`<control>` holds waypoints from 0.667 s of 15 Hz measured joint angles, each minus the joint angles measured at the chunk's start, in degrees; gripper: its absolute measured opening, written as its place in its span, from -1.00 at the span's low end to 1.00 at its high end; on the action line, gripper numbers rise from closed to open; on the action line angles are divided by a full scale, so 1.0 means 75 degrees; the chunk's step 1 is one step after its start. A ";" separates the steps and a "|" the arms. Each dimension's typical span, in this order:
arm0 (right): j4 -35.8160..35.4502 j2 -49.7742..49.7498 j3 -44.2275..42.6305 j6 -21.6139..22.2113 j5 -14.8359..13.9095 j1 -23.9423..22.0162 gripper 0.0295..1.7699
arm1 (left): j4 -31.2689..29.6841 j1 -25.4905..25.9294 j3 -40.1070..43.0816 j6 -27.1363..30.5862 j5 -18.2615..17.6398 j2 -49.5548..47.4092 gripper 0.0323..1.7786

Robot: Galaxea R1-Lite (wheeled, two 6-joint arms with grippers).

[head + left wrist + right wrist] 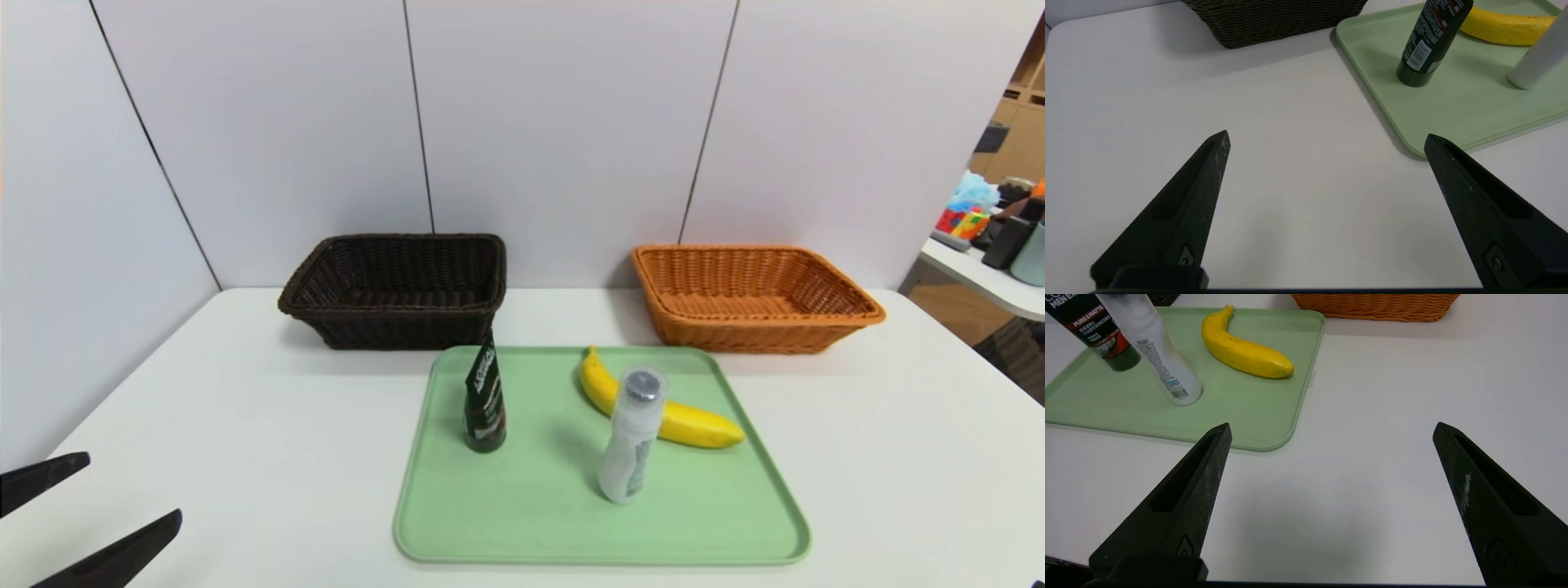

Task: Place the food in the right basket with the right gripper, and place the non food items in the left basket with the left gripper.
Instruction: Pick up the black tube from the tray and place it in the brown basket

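Baskets are sitting at the back of the white table [898, 457]: the dark brown basket [397, 290] on the left, the orange basket [751, 298] on the right, both showing nothing inside. In front of them and between them, the green tray [522, 523] is carrying three things. The dark green tube [485, 400] is standing cap-down near the tray's left edge. The banana [657, 404] is lying toward the tray's far right part, and the white bottle [631, 437] is standing tilted just in front of it, covering part of its middle in the head view. The left gripper [1327, 139] is hovering over bare table left of the tray's near corner, fingers spread wide and holding nothing. The right gripper [1331, 430] is hovering over bare table right of the tray, likewise spread wide with nothing between its fingers.
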 joint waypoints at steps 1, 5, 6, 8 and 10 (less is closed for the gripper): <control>-0.0202 0.0323 -0.0052 0.0003 0.0000 0.0011 0.92 | -0.0125 0.0000 -0.0187 0.0010 -0.0184 0.0393 0.90; -0.1156 0.1595 -0.0262 0.0007 0.0317 0.0026 0.92 | -0.0688 -0.0333 -0.0632 0.0047 -0.0548 0.1591 0.90; -0.1234 0.1803 -0.0340 0.0003 0.0536 0.0026 0.92 | -0.0725 -0.0554 -0.0741 0.0055 -0.0558 0.1840 0.90; -0.1248 0.2061 -0.0427 -0.0005 0.1058 0.0026 0.92 | -0.0757 -0.0995 -0.0900 0.0054 -0.0566 0.2235 0.90; -0.1248 0.2181 -0.0449 -0.0023 0.1507 0.0026 0.92 | -0.0933 -0.1487 -0.0962 0.0044 -0.0587 0.2614 0.90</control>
